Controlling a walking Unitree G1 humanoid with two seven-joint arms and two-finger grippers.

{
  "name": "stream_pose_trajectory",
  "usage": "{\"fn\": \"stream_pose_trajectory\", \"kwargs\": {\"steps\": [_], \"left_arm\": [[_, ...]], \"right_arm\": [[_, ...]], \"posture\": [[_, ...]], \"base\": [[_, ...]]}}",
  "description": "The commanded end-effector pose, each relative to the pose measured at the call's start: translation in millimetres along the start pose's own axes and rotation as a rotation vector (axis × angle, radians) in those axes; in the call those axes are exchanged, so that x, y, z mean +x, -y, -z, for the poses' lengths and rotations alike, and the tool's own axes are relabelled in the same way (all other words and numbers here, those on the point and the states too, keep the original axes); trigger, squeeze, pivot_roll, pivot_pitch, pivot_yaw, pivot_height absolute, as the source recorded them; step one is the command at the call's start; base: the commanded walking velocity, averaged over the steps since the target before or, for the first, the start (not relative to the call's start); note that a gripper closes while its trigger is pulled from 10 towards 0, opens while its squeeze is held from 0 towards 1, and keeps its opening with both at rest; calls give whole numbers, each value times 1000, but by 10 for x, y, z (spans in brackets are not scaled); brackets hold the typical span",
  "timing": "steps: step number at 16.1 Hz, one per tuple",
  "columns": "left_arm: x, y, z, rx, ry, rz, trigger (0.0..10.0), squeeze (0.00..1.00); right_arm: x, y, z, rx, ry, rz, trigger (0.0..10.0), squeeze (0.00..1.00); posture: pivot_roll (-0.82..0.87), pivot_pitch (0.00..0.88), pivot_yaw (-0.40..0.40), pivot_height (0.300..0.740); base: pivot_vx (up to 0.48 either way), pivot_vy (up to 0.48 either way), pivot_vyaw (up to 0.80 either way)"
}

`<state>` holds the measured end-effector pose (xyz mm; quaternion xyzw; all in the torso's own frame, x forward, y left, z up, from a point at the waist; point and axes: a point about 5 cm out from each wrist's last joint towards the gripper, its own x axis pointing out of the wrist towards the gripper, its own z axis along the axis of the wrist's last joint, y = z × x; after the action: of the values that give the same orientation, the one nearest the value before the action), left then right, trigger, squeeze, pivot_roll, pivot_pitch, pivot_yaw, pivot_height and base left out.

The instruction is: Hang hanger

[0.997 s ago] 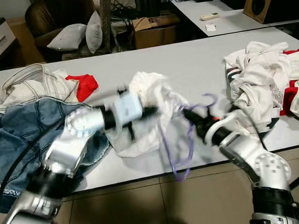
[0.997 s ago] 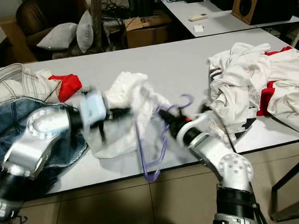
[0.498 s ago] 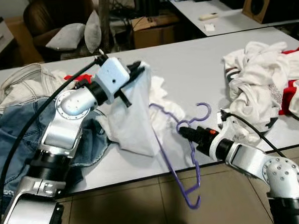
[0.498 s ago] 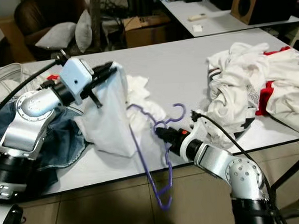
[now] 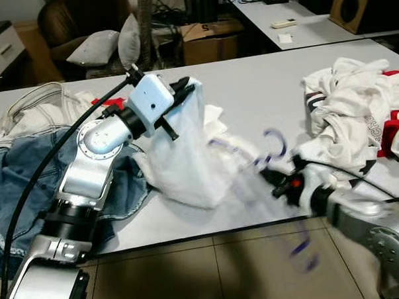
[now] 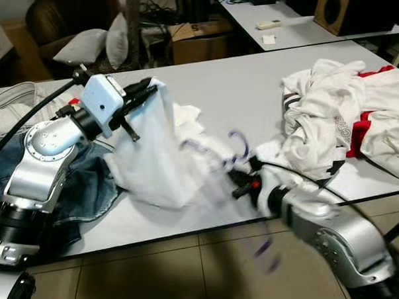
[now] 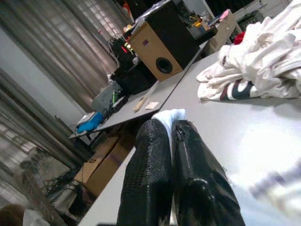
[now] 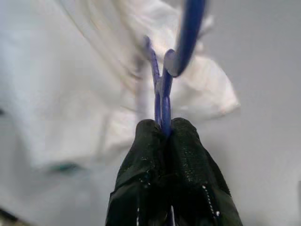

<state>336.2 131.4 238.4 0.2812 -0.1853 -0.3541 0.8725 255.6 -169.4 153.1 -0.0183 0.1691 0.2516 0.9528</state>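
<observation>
My left gripper (image 5: 185, 89) pinches the white garment (image 5: 186, 157) up above the table's (image 5: 250, 88) near edge. My right gripper (image 8: 162, 126) clamps the purple hanger (image 5: 272, 146) by its neck beside it. I judge the hanger arm should enter the held opening slowly.

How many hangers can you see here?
1. A purple hanger is pinched at its neck by the right gripper near the table's front edge, beside the white cloth the left gripper holds up. Others may be hidden under the clothes piles.

Clothes (image 5: 357, 116) on grey table (image 5: 256, 87)
</observation>
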Motion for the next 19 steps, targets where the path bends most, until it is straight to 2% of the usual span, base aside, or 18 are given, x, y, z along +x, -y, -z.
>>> {"fn": "stream_pose_trajectory", "kwargs": {"steps": [1,2,4,6,7,8,9,11,14,17,19], "left_arm": [[-41,-14,-18,16,-3,20,0,0],[-70,-8,1,17,-13,23,0,0],[-92,9,7,12,-16,29,0,0],[-102,105,-14,5,4,97,0,0],[-117,164,-9,19,6,139,0,0],[-117,172,-28,17,24,127,0,0],[-107,155,-56,19,37,104,0,0],[-105,139,-78,26,46,100,0,0],[-101,128,-117,29,69,97,0,0],[-35,128,-131,9,71,81,0,0],[-25,156,-178,-11,112,101,0,0]], "right_arm": [[-79,22,-98,-11,81,-5,10000,0],[-149,17,-133,-38,90,-33,10000,0],[-244,-27,-68,-31,43,-138,10000,0],[-267,2,-52,114,92,-156,10000,0],[-261,40,-86,246,167,-145,10000,0],[-251,73,-36,341,161,-134,10000,0],[-244,78,60,356,105,-129,10000,0],[-249,43,96,432,106,-171,10000,0],[-238,17,183,500,56,-193,10000,0],[-198,-89,255,557,16,-236,10000,0],[-161,-55,266,685,66,-228,10000,0]], "posture": [[17,0,79,740],[16,0,82,740],[15,0,83,740],[13,0,81,740],[13,0,81,740],[13,0,81,740],[13,0,81,740],[18,0,74,740],[17,0,73,740],[20,0,68,740],[18,0,71,740]], "base": [[0,0,0],[0,0,0],[0,0,0],[0,0,0],[0,0,0],[0,0,0],[0,0,0],[0,0,0],[0,0,0],[0,0,0],[0,0,0]]}}
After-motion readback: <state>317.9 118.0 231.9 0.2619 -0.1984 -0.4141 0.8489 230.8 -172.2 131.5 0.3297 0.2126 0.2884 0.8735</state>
